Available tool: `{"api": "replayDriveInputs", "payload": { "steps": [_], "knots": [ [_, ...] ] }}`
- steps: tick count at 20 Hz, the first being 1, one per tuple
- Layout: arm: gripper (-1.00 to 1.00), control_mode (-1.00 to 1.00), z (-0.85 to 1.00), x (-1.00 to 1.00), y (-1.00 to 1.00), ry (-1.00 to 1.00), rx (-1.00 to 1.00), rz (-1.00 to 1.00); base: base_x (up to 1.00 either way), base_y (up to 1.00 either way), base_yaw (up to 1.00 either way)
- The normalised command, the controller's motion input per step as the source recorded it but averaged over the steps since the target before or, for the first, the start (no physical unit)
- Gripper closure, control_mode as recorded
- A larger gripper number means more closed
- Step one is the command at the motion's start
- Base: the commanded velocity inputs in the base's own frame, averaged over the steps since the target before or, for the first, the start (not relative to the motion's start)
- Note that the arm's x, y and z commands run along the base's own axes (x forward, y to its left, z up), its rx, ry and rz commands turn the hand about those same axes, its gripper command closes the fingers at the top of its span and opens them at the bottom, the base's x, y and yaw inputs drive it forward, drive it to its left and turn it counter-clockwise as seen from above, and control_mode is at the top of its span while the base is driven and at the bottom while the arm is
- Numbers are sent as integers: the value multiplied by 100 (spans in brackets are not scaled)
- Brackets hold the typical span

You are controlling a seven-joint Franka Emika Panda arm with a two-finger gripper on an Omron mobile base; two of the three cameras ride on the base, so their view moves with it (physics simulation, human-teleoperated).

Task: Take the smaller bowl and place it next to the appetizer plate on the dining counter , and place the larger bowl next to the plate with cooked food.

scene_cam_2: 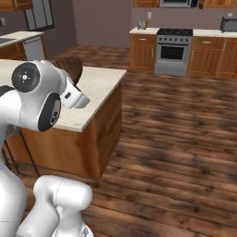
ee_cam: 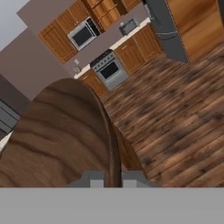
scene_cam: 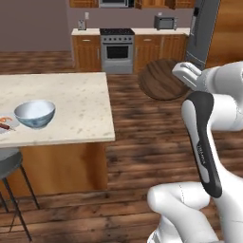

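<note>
The gripper (ee_cam: 112, 178) is clenched on the rim of the smaller bowl (ee_cam: 57, 135), a plain, shallow, dark brown wood-grained dish held tipped on edge in the air, off the end of the dining counter (scene_cam: 80, 109) and above the wooden floor (ee_cam: 175, 127). In the left base view the larger bowl (scene_cam: 34, 114), white with a blue-green pattern and pale bluish inside, stands upright on the counter just beside the plate with cooked food (scene_cam: 4, 126) at the frame's edge. The right base view shows the brown bowl (scene_cam_2: 69, 68) partly hidden behind the arm, and farther back the stove (scene_cam_2: 173, 52) against the far wall.
</note>
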Motion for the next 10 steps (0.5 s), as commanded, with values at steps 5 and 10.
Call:
{"api": "replayDriveInputs", "payload": {
  "steps": [5,10],
  "knots": [
    [100,100,0,0,0,0,0,0,-5,100,0],
    [100,100,0,0,0,0,0,0,0,100,0]
  ]
}}
